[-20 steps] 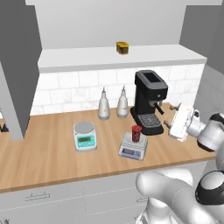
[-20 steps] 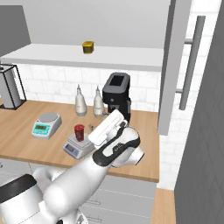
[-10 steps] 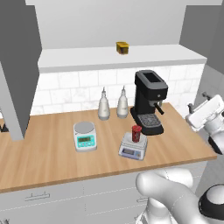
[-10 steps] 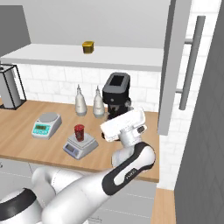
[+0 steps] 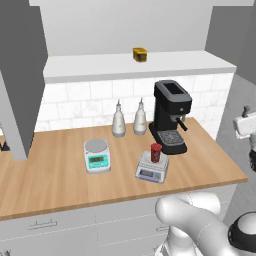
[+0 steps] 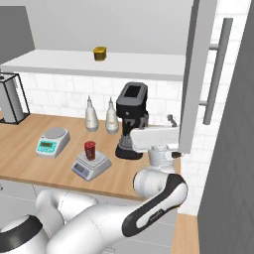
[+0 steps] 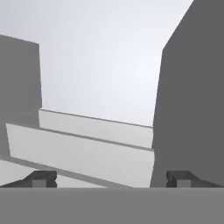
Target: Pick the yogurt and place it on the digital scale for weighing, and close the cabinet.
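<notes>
The yogurt (image 5: 156, 152) stood upright on the digital scale (image 5: 151, 168) near the table (image 5: 50, 180) centre. At three o'clock from it, the empty pincer (image 7: 111, 179) was spread wide beside the open cabinet (image 6: 198, 74) door.

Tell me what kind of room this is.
A kitchen, most likely, and a rendered one: a wooden counter backed by white tiles, a black coffee machine on it, two kitchen scales, and a grey wall cabinet with its door open.
</notes>
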